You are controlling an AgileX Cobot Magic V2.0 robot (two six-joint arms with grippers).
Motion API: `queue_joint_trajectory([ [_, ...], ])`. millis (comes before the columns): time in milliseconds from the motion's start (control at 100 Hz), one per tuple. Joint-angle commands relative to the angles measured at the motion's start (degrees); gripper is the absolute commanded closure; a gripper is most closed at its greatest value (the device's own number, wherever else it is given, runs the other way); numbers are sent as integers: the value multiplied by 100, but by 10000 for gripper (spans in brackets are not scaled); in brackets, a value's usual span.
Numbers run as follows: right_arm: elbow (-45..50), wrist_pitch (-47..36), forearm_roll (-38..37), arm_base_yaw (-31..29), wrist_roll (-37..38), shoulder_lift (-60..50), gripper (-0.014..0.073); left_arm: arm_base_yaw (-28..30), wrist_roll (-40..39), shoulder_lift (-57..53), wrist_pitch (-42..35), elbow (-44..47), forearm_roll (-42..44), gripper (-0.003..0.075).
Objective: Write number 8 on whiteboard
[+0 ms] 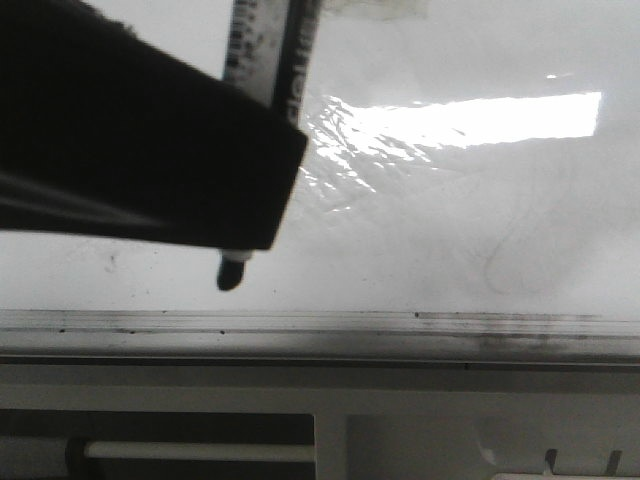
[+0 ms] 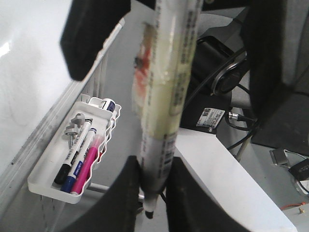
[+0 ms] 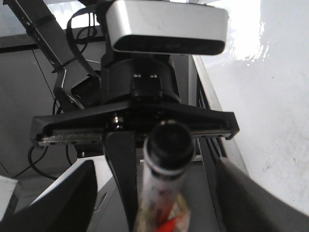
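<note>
At the upper left of the front view, a dark blurred mass hides part of the glossy white whiteboard (image 1: 480, 220). No finished number 8 can be made out, only a faint curved stroke at about three o'clock from the black marker tip (image 1: 231, 273). The left pincer (image 2: 153, 181) clamps the white-barrelled marker (image 2: 164, 106). The right pincer's fingers (image 3: 67, 203) stand apart, its far end cut off.

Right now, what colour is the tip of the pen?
Black. The pen tip shows best in the front view.
</note>
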Motion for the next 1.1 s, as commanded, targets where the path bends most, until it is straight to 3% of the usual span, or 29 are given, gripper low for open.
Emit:
queue_joint_trajectory([
  [0, -270, -297, 383, 232, -105, 154, 246, -16, 32, -96, 238, -175, -374, 741],
  [150, -284, -463, 359, 417, -105, 283, 666, -16, 32, -96, 238, -175, -384, 741],
  [270, -284, -568, 311, 417, -90, 271, 655, 6, 32, -121, 187, -175, -548, 707],
  [380, -437, -854, -478, 417, 423, 206, 655, 6, 4, -295, 26, -175, -653, 509],
  [450, -711, -951, -1909, 417, 1439, 158, 655, 6, -329, -552, -337, -175, -600, 346],
  [530, -1149, -763, -3861, 417, 3016, 135, 654, 6, -605, -891, -723, -175, -343, 247],
  [590, -1577, -408, -5000, 417, 3806, 135, 654, 6, -835, -1180, -1007, -175, -50, 239],
  [660, -1997, -207, -5736, 417, 4486, 62, 652, 6, -1194, -1579, -1412, -175, 355, 246],
  [810, -2215, -890, -5984, 483, 4954, -480, 628, 6, -2298, -2513, -2617, -175, 1167, 314],
  [950, -1318, -2535, -6126, 593, 4943, -1367, 629, 6, -2449, -3094, -3148, -111, 1234, 356],
  [1090, 282, -5466, -6544, 593, 4943, -1965, 629, 6, -2449, -3297, -3384, 74, 1234, 363],
])
